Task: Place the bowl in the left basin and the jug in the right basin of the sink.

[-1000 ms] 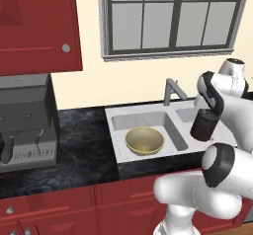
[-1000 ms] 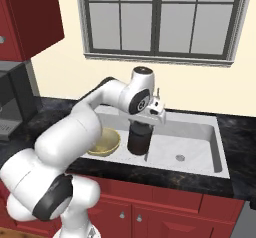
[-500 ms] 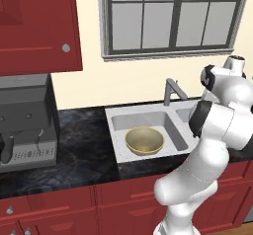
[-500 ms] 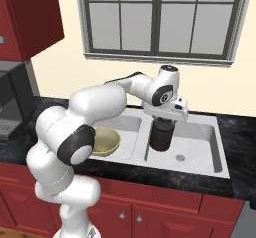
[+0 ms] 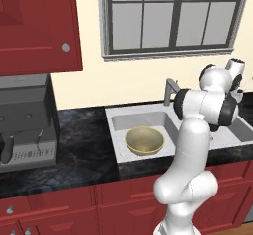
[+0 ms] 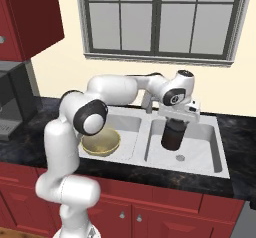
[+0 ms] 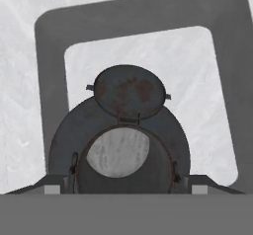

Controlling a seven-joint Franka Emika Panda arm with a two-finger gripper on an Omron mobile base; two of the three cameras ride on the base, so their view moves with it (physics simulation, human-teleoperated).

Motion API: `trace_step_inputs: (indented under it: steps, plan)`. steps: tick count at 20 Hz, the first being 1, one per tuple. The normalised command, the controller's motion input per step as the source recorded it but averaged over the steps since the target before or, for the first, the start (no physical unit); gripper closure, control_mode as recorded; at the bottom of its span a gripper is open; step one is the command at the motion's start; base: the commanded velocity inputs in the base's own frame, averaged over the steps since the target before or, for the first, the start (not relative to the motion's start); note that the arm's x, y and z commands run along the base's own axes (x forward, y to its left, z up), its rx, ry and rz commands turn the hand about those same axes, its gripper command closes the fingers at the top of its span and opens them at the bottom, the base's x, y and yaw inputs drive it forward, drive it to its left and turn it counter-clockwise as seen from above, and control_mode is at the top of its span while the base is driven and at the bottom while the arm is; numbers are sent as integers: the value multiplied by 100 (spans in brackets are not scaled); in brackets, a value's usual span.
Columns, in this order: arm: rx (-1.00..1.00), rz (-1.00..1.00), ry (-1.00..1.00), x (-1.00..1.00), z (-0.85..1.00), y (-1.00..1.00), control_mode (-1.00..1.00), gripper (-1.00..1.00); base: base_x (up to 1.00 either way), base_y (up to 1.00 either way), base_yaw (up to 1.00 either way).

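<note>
My gripper [image 6: 178,116] is shut on the top of the dark jug [image 6: 173,134], which hangs upright inside the right basin [image 6: 202,147], a little above and behind its drain [image 6: 180,157]. From the hand view I look down on the jug [image 7: 123,130] and its round knobbed lid [image 7: 129,92], with the pale basin floor [image 7: 197,81] beneath. The pale yellow-tan bowl [image 5: 144,140] sits upright in the left basin [image 5: 121,123], apart from the arm; the bowl [image 6: 101,142] also shows left of the divider. In the left base view my own arm hides the jug.
The angular grey faucet [image 6: 146,102] stands behind the divider, close to the left of my hand. A grey coffee machine [image 5: 24,125] occupies the black counter [image 5: 84,145] at far left. Red cabinets hang above it and a window sits behind the sink.
The arm has swung to the right with the jug, carrying it from above the divider to over the right basin and lower. The bowl has stayed put.
</note>
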Motion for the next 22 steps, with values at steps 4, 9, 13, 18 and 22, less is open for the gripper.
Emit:
trace_step_inputs:
  steps: [4,9,13,18,22]
  plan:
    - [-1,8,-6,41,-34,-11,-100,100,0,0,0]
    - [-17,6,4,41,-49,0,-100,100,0,0,0]
    - [-20,5,15,26,-42,5,-100,100,0,0,0]
    - [-3,0,1,-5,-34,0,-100,100,0,0,0]
    - [0,0,-8,-10,-31,-4,-100,100,0,0,0]
